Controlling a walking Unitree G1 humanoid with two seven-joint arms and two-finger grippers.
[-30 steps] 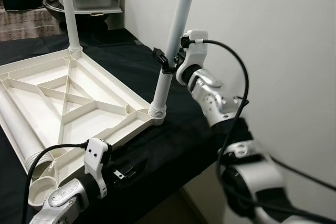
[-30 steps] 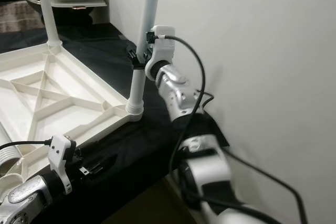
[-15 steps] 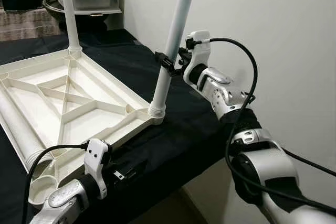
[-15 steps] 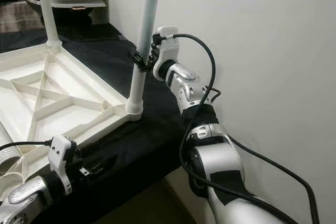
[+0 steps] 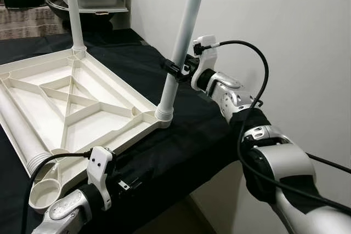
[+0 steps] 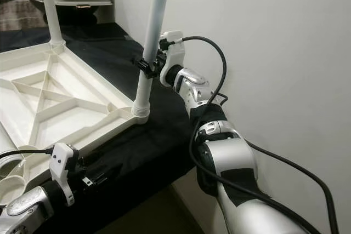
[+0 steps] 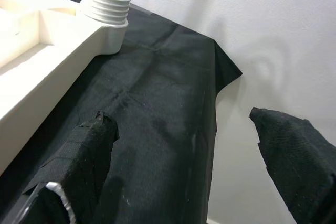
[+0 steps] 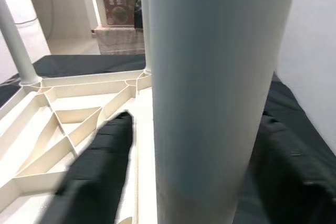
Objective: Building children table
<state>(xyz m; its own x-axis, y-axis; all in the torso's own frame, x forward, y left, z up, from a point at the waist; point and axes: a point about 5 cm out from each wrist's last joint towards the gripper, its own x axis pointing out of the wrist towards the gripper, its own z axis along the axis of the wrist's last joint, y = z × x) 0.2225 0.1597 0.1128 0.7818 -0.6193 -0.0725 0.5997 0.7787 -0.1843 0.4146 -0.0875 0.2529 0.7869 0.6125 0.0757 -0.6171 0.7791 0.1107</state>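
You are in the leg-fitting step: the upturned white table top (image 5: 71, 102) lies on the black cloth (image 5: 186, 135) across the left half of the left eye view, ribs facing up. One leg (image 5: 184, 36) stands in the corner socket (image 5: 163, 114) at centre frame, leaning slightly toward the upper right. A second leg (image 5: 73, 12) stands in the far corner at upper left. A third, loose leg (image 5: 22, 135) lies in the tray along the left edge, and the empty socket (image 5: 44, 194) at lower left awaits it.

The right gripper (image 5: 176, 69) is at the centre of the frame, partway up the standing leg. Its black fingers (image 8: 100, 166) straddle the tube, one on each side. The pictures do not settle whether the pads press the leg or merely flank it, so treat the grip as unconfirmed.

The left gripper (image 7: 184, 145) sits at lower left, spread wide and grasping nothing, above the cloth near the table's front edge.

Judged from this, the next move calls for seating this leg fully and upright. Apply force along the leg's axis; side load could tip the tray.
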